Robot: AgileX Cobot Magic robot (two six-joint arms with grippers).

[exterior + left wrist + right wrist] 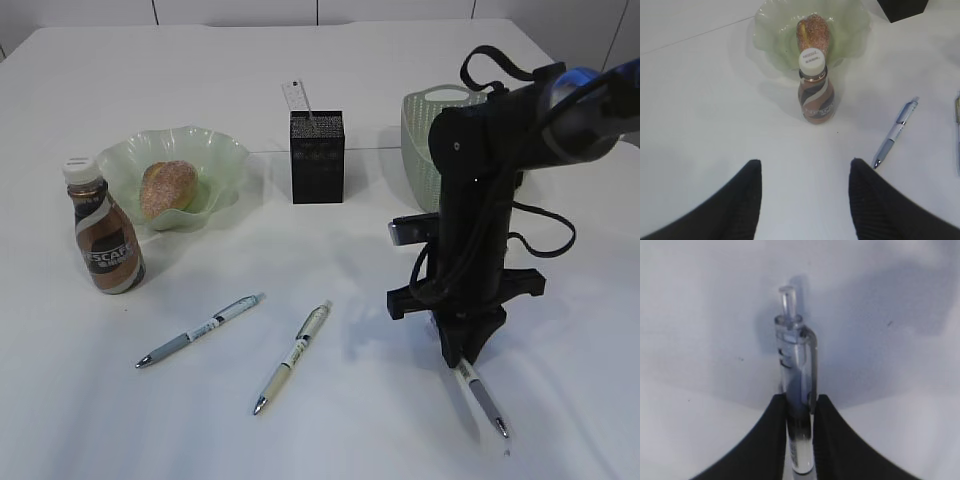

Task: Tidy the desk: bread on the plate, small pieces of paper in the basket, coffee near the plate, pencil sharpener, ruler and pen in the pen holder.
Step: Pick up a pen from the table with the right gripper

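My right gripper [462,362] points down at the front right of the table, shut on a grey-and-white pen [483,398]. In the right wrist view both fingers press the pen's barrel [795,370] just below its clip. Two more pens [200,330] [293,356] lie loose in the front middle. The bread [167,187] sits in the green plate [225,150], and the coffee bottle [105,235] stands just in front of it. A ruler [298,98] sticks out of the black pen holder [317,157]. My left gripper [805,167] hangs open and empty, facing the bottle [815,87]. Pencil sharpener and paper pieces are out of view.
The pale green basket [425,140] stands behind my right arm, right of the pen holder. One loose pen [895,132] lies just right of my left gripper's right finger [865,190]. Bare table is around the held pen's tip.
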